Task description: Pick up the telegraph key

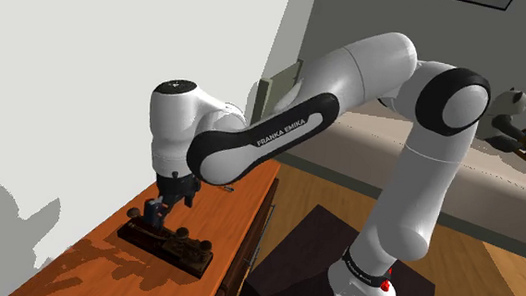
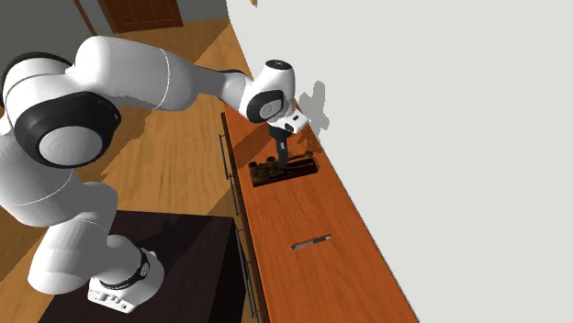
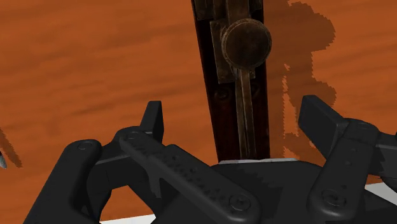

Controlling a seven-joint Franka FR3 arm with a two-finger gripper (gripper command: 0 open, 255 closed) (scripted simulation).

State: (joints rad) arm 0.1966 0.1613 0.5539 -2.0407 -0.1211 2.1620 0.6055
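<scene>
Shoulder view reads FRANKA EMIKA on the arm; end effector open astride the telegraph key

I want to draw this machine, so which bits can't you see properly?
Wrist view: the telegraph key runs off the picture's edge at its far end, and the claw covers its near end.
Shoulder view: the claw hides part of the key under it.
Second exterior view: the thin dark stick on the wooden top is too small to name.
</scene>
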